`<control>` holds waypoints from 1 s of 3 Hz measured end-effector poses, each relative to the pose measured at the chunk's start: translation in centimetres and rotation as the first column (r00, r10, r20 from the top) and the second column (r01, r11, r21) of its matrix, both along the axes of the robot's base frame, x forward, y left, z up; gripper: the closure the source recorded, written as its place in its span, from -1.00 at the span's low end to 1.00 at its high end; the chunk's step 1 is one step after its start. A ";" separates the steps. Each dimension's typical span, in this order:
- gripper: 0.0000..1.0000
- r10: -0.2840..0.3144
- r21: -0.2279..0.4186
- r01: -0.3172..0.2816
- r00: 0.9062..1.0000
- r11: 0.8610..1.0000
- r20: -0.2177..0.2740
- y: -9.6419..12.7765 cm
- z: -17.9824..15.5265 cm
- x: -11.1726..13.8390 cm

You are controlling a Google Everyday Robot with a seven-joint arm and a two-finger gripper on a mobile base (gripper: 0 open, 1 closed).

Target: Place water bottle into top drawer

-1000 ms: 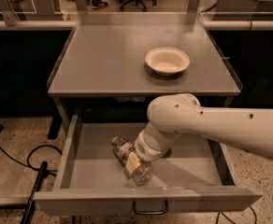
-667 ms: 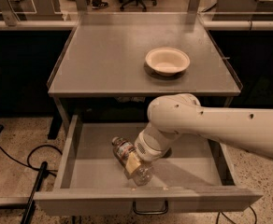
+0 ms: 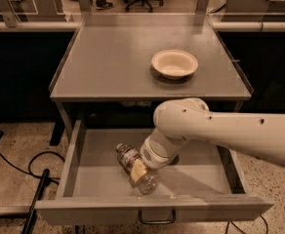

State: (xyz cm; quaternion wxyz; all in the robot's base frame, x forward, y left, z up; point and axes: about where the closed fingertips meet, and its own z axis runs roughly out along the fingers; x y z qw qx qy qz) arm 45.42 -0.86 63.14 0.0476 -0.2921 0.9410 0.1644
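The small clear ribbed plastic water bottle (image 3: 128, 156) is lying diagonally on the floor of the wide shallow grey metal top drawer (image 3: 96, 161), cap pointing back-left, while the gripper (image 3: 139, 172) is sitting directly over its lower half, its grip impossible to tell.

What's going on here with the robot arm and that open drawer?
The robot's arm reaches down into the open top drawer, and its gripper is at the water bottle. The bottle lies on its side inside the drawer, near the front wall. Whether it has been released cannot be told. A bowl sits on the tabletop above.
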 end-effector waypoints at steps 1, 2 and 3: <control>-0.67 0.000 0.000 0.000 1.000 1.000 0.000 0.0 0.0 0.0; -1.00 0.000 0.000 0.000 1.000 1.000 0.000 0.0 0.0 0.0; -1.00 0.000 0.000 0.000 1.000 1.000 0.000 0.0 0.0 0.0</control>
